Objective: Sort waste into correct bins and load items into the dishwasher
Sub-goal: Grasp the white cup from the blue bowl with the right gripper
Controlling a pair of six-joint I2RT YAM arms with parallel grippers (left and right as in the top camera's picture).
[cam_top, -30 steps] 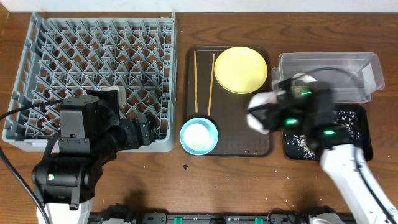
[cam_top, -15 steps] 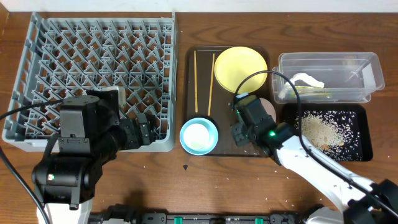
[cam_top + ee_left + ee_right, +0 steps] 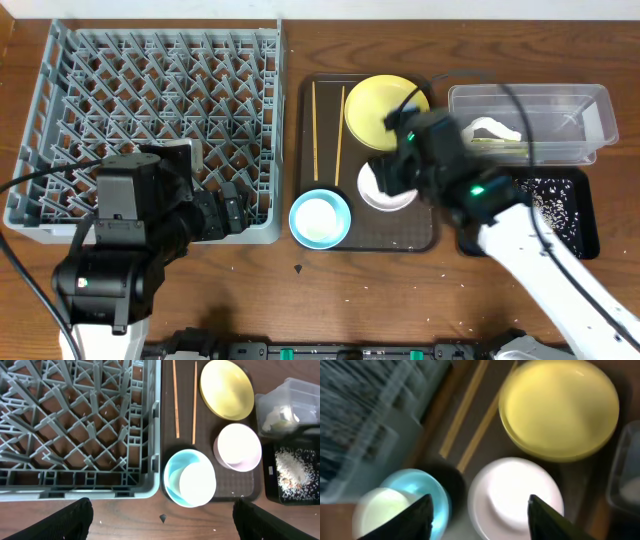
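Overhead, the right gripper (image 3: 396, 166) hangs above the white bowl (image 3: 382, 194) on the brown tray (image 3: 306, 140), with bare table (image 3: 330, 290) in front. In the left wrist view, the left gripper (image 3: 162, 512) is spread wide and empty beside the dish rack (image 3: 75, 435) rim. In the right wrist view, the right fingers are parted and hold nothing. The bowl is below and the yellow plate (image 3: 560, 405) just beyond.

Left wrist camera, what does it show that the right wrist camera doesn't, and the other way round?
Only the left wrist view: the black tray with rice grains, and the left gripper, open. Only the right wrist view: nothing. Both: the right gripper, the yellow plate, white bowl, light blue bowl holding the cream cup, the chopsticks, and the dish rack, blurred in the right wrist view.
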